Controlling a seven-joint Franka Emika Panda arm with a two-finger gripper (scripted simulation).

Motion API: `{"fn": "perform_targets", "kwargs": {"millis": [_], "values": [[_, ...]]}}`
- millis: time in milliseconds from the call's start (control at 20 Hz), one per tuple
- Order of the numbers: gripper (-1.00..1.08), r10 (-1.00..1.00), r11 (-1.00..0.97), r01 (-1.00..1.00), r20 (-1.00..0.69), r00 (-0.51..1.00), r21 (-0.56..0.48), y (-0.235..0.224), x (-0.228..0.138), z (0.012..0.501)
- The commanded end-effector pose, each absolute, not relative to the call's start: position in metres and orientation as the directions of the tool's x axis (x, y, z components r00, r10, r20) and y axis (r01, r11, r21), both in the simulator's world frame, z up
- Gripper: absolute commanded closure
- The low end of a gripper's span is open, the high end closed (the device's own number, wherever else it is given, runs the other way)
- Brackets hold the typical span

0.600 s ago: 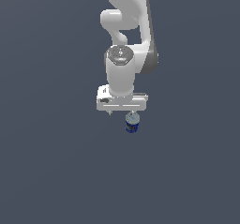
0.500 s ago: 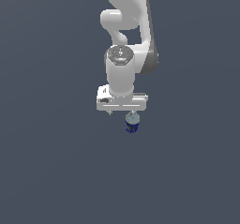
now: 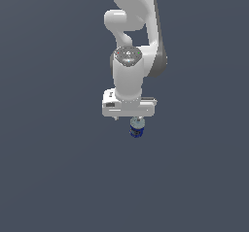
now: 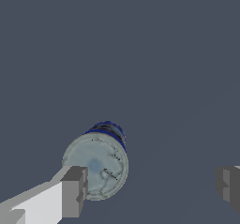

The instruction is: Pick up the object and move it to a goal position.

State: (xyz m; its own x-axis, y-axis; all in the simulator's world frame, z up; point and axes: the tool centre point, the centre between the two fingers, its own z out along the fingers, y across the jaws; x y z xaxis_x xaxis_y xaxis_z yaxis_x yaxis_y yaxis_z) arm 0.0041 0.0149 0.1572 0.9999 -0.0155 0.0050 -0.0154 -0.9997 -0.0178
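One white arm [image 3: 130, 56] hangs over the flat dark grey tabletop [image 3: 53, 177], its wrist pointing straight down and its pale gripper bar level in the exterior view. Just below that bar, toward the exterior view's right end of it, stands the object [image 3: 137, 127], a small upright can with a dark blue body and a pale grey-white top, narrower than the bar above it. In the wrist view the object [image 4: 97, 161] is seen from above, its round pale lid mottled with faint marks and a band of blue showing along one side. The gripper [image 4: 152, 187] has its jaws spread wide: one finger [image 4: 75, 191] overlaps the rim of the lid in that picture, while the other finger [image 4: 228, 186] sits well apart from the can, with bare tabletop between them, so nothing is grasped. Whether the near finger actually touches the can cannot be told. Compared with the picture from about half a second ago, arm and bar sit slightly further right in the exterior view; no shift of the can is visible.
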Motion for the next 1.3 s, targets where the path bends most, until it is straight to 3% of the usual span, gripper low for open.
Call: {"fn": "perform_targets", "kwargs": {"millis": [0, 1250], "values": [[-0.92, -0.017, -1.0, -0.017, 0.005, 1.0, -0.018, 0.015, 0.004, 0.157], [-0.92, -0.089, -0.996, -0.089, -0.001, 0.996, 0.0, 0.063, -0.015, 0.121]]}}
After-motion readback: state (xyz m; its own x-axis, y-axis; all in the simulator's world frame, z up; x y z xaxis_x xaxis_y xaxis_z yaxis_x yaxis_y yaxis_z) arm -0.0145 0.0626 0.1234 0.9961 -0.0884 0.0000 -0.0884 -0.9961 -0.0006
